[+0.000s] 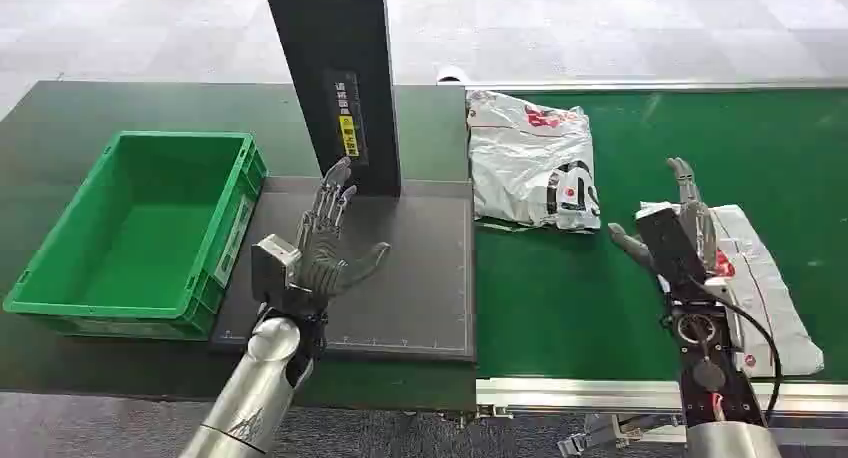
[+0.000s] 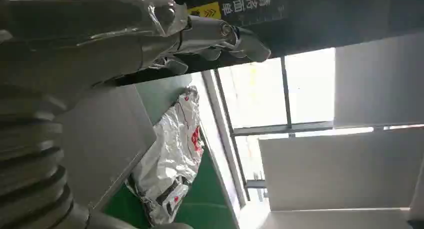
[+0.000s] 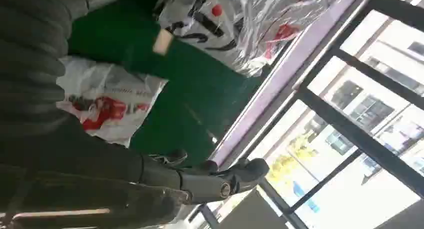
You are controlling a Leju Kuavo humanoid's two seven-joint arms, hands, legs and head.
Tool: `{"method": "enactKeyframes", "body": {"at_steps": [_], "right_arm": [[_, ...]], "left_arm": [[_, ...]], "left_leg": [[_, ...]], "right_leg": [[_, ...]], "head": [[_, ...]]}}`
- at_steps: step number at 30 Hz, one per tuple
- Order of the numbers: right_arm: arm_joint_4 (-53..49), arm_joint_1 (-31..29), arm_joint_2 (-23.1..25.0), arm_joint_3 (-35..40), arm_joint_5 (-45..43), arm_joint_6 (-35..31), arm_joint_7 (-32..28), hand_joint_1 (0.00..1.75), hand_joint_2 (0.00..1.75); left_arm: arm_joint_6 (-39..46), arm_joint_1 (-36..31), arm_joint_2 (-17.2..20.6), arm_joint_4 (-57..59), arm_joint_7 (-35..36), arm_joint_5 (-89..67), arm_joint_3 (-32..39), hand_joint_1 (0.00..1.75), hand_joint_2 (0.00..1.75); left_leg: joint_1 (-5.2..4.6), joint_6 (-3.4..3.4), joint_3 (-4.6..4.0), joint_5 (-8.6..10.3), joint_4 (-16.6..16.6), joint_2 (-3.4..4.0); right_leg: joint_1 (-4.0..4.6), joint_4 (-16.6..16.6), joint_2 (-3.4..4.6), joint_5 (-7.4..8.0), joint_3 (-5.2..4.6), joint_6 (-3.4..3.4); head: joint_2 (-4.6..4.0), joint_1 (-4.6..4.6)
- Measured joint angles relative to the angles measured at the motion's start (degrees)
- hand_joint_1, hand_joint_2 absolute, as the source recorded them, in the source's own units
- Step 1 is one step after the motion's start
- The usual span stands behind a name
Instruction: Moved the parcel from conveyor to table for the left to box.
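My right hand (image 1: 672, 228) hovers fingers apart, holding nothing, over the near parcel (image 1: 765, 278) on the green conveyor (image 1: 560, 308), lined up, I judge, to grip it; a second parcel (image 1: 530, 158) lies further up the belt by the dark table pad (image 1: 410, 278). My left hand (image 1: 325, 248) waits splayed and empty above that pad, just beside the green box (image 1: 140, 228), probably to box what arrives.
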Motion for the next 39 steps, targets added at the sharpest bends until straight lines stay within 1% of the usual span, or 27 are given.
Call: {"method": "enactKeyframes", "body": {"at_steps": [2, 4, 8, 11, 15, 17, 20, 24, 26, 28, 32, 33, 35, 37, 39], "right_arm": [[0.57, -1.26, -1.95, -1.29, 4.68, 0.66, 3.24, 0.00, 1.75], [3.46, -3.99, -3.99, -1.99, 8.81, 2.53, 7.22, 0.00, 1.75], [14.10, -11.00, -7.90, -1.53, 14.69, 10.04, 15.04, 0.00, 1.75], [20.29, -14.34, -9.48, -0.17, 17.11, 14.59, 17.96, 0.00, 1.75], [28.09, -17.43, -11.49, 3.07, 20.87, 23.88, 20.34, 0.00, 1.75], [31.28, -18.35, -12.41, 4.75, 21.63, 26.49, 22.16, 0.00, 1.75], [34.25, -18.81, -13.20, 5.80, 21.36, 28.18, 23.97, 0.00, 1.75], [37.99, -19.00, -14.14, 5.88, 20.65, 30.21, 32.59, 0.00, 1.75], [39.19, -19.01, -14.42, 5.88, 20.82, 30.86, 34.93, 0.00, 1.75], [40.17, -19.00, -14.62, 5.84, 20.25, 32.35, 36.12, 0.00, 1.75], [40.17, -19.00, -14.62, 5.84, 20.25, 32.35, 36.12, 0.00, 1.75], [40.24, -19.01, -14.64, 5.84, 20.16, 32.44, 36.12, 1.75, 1.75], [41.48, -19.04, -14.82, 5.45, 19.27, 34.10, 36.76, 1.75, 1.75], [41.55, -19.09, -14.81, 5.20, 19.25, 34.12, 36.03, 1.75, 1.75], [41.55, -19.36, -14.73, 4.88, 19.14, 34.07, 34.09, 1.75, 1.75]], "left_arm": [[0.00, 0.32, 0.35, -0.88, 0.26, 0.02, 0.07, 0.00, 1.75], [0.13, 0.67, 0.66, -1.85, 0.76, 0.15, 0.15, 0.00, 1.75], [0.70, 1.14, 1.27, -2.99, 1.38, 0.66, 0.42, 0.00, 1.75], [0.90, 1.43, 1.82, -3.12, 1.38, 1.05, 0.53, 0.00, 1.75], [0.87, 1.49, 2.23, -2.95, 1.05, 1.68, 0.53, 0.00, 1.75], [1.60, 1.49, 2.32, -2.60, 0.98, 1.75, 0.53, 0.00, 1.75], [2.32, 1.48, 2.34, -2.23, 0.96, 1.51, 0.53, 0.00, 1.75], [2.32, 1.55, 2.27, -2.16, 1.18, 1.95, 0.48, 0.00, 1.75], [2.19, 1.62, 2.25, -2.07, 1.25, 2.10, 0.46, 0.00, 1.75], [1.81, 1.69, 2.05, -1.94, 1.29, 2.32, 0.42, 0.00, 1.75], [1.81, 1.69, 2.05, -1.94, 1.29, 2.32, 0.42, 0.00, 1.75], [1.77, 1.70, 1.99, -1.94, 1.29, 2.38, 0.42, 0.00, 1.75], [1.03, 1.73, 1.79, -1.24, 1.20, 3.45, 0.42, 0.00, 1.75], [0.76, 1.74, 1.81, -1.09, 1.00, 3.87, 0.42, 0.00, 1.75], [0.70, 1.75, 1.88, -1.07, 0.74, 4.19, 0.42, 0.00, 1.75]], "left_leg": [[0.00, 0.00, 0.00, 0.00, 0.00, -0.02], [0.00, 0.00, 0.00, 0.01, 0.00, 0.00], [0.00, 0.04, 0.00, 0.04, 0.00, -0.03], [0.00, 0.04, 0.00, 0.04, 0.01, -0.07], [0.00, 0.04, 0.00, 0.03, 0.01, -0.09], [0.00, 0.04, -0.02, 0.03, 0.01, -0.09], [0.00, 0.07, -0.01, 0.01, 0.01, -0.05], [0.00, 0.08, -0.01, 0.01, 0.01, -0.07], [0.00, 0.08, 0.01, 0.01, 0.01, -0.06], [0.00, 0.08, 0.03, 0.01, 0.02, -0.06], [0.01, 0.08, 0.03, 0.01, 0.02, -0.06], [0.01, 0.08, 0.03, 0.01, 0.02, -0.07], [0.01, 0.08, 0.09, 0.01, 0.03, -0.10], [0.00, 0.08, 0.08, 0.00, 0.03, -0.10], [0.00, 0.08, 0.11, 0.00, 0.03, -0.08]], "right_leg": [[0.00, 0.00, 0.00, 0.00, 0.00, 0.00], [0.00, 0.00, 0.00, 0.01, 0.00, 0.00], [0.00, 0.00, -0.01, 0.02, 0.03, 0.02], [0.00, 0.00, -0.02, 0.02, 0.02, 0.02], [0.00, 0.00, -0.04, 0.01, 0.01, 0.02], [0.00, 0.00, -0.05, 0.00, 0.01, 0.02], [0.00, 0.00, -0.02, 0.00, -0.01, 0.03], [0.00, -0.01, -0.08, 0.00, 0.00, 0.03], [0.00, -0.01, -0.07, 0.00, 0.01, 0.03], [0.00, -0.01, -0.08, 0.00, 0.02, 0.03], [0.00, -0.01, -0.08, 0.00, 0.02, 0.03], [0.00, -0.01, -0.08, 0.00, 0.02, 0.03], [0.00, -0.03, -0.13, -0.04, 0.13, 0.08], [0.00, -0.02, -0.14, -0.04, 0.17, 0.08], [0.00, -0.02, -0.13, -0.03, 0.20, 0.08]], "head": [[0.00, 0.00], [-0.02, 0.02], [0.00, 0.02], [-0.02, 0.00], [-0.02, 0.02], [0.00, 0.02], [0.00, 0.00], [0.00, 0.02], [-0.02, 0.02], [-0.02, 0.04], [-0.02, 0.04], [-0.02, 0.02], [0.00, 0.02], [0.00, 0.00], [0.00, 0.02]]}}
